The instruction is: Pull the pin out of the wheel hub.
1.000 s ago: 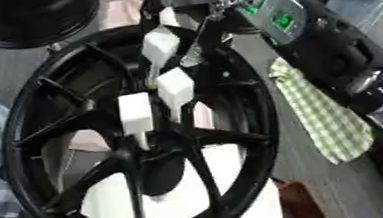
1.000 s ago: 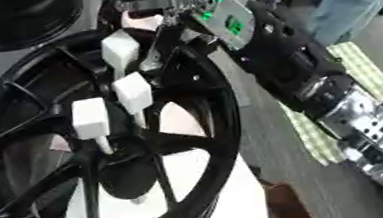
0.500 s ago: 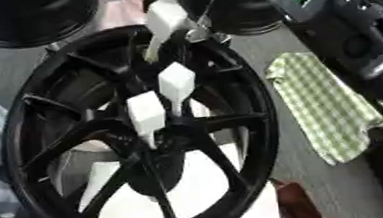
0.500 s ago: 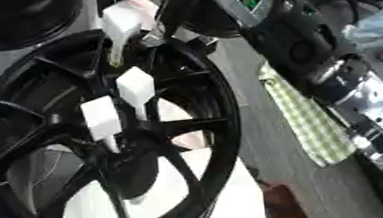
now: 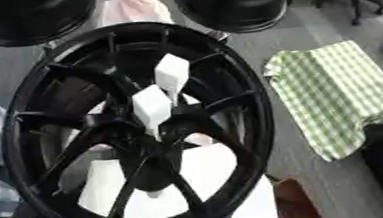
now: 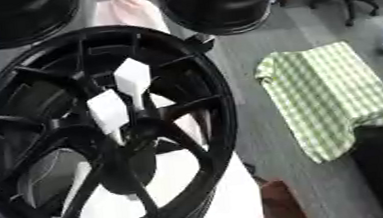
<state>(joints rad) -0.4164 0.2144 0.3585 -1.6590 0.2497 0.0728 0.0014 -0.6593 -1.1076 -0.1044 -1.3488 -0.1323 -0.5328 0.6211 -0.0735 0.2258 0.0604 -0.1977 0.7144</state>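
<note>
Big black wheel hub (image 5: 136, 136) lying on white stand. Two white pins (image 5: 152, 106) now sticking up near middle; there were three, so one is coming out. Green checked cloth (image 5: 339, 97) lying on right. My arm is gone from view, so cannot tell how my fingers are sitting.

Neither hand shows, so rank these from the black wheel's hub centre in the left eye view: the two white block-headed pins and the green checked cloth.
1. Lower white block-headed pin, just above the hub centre.
2. Upper white block-headed pin, farther up and slightly right.
3. Green checked cloth, outside the black wheel, on the right.
</note>
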